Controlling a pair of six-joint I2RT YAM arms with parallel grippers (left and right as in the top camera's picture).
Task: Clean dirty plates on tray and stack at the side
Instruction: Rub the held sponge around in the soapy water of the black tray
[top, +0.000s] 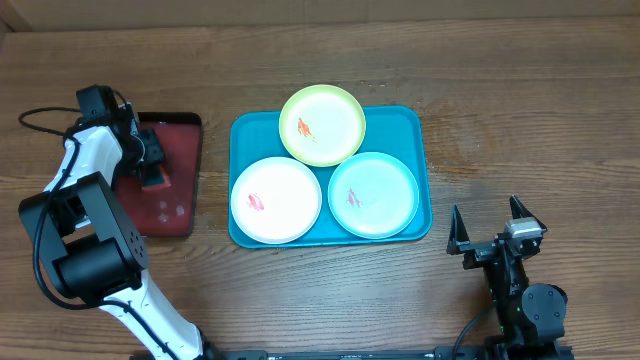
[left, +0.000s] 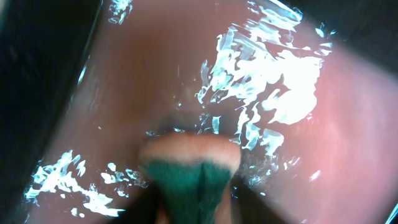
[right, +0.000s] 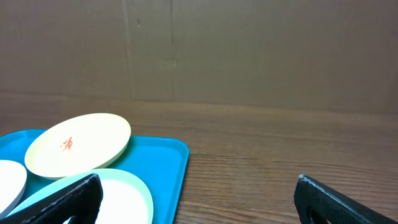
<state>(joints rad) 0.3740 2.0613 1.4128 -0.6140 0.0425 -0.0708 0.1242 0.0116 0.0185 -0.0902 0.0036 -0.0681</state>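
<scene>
Plates: three, all lying on the teal tray at mid-surface. The yellow-green plate sits at the far edge, its rim overhanging the tray rim. The white plate is near-left and the mint plate near-right. Each carries a small red smear near its centre.

Progress: as judged from the smears, none is cleaned. No stack is visible on the wooden surface beside the tray. All three wipes and the stacking remain to be done.

Left end effector: over the dark red tray, well apart from the plates. The wrist view shows a green-and-tan sponge creased down its middle and pressed against wet, glistening red plastic. Fingers themselves are not clear; it reads as clenched on the sponge.

Right end effector: released, fingers spread wide and holding nothing. It sits near the tray's near-right corner.
</scene>
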